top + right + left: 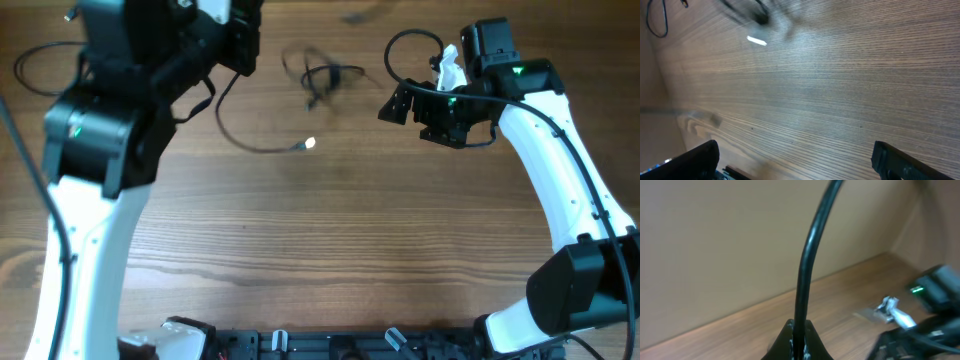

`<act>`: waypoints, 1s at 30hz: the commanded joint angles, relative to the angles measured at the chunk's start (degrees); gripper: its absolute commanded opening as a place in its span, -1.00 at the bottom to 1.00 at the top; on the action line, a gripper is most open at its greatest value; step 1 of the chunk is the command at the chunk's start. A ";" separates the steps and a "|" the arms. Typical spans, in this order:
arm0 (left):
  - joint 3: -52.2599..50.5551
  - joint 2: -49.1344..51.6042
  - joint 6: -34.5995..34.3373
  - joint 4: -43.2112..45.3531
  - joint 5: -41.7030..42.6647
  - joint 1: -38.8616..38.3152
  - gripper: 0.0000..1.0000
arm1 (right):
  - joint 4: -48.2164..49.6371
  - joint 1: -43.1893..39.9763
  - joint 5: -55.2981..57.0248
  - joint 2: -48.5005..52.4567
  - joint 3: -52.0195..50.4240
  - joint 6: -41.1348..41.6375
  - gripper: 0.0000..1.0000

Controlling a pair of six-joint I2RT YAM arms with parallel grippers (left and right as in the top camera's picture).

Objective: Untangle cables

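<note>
Left gripper [799, 342] is clamped on 1 cable [805, 270], holding it raised, apparently to draw that strand from the tangle [322, 78]. Its silver plug [310, 143] dangles above the table [330, 250]. Right gripper [795, 150] stands wide apart and empty beside the tangle, probably ready to pin it.

A broad brown wood-grain tabletop [330, 250] is stretching across the whole space, its long darker streaks running side to side. Soft, even light is lying over it, leaving a pale sheen in places. Behind it a plain beige wall [715, 240] is standing upright, meeting the wood along a straight seam.
</note>
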 commanded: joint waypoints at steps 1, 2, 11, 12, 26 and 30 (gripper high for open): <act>0.63 -2.23 -4.20 2.12 11.85 -1.92 -0.92 | 0.00 0.13 -0.55 -1.14 0.28 0.26 1.00; 0.63 -2.23 -4.66 2.71 13.38 -2.73 -0.92 | -0.02 0.13 -0.57 -1.16 0.28 0.26 0.99; 0.63 -1.11 -11.41 8.44 -22.93 -0.83 -0.92 | -0.31 0.13 -1.86 -1.16 0.28 0.20 1.00; 0.63 -0.33 -11.41 8.46 -26.51 0.13 -0.92 | -0.31 0.13 -1.84 -1.16 0.28 0.22 1.00; 0.63 15.67 -46.77 9.33 -29.49 34.69 -0.92 | -0.17 0.13 -0.50 -1.14 0.28 0.42 0.99; 0.63 23.10 -47.45 9.84 -29.62 38.77 -0.92 | -0.13 0.13 -0.07 -1.14 0.28 1.70 0.99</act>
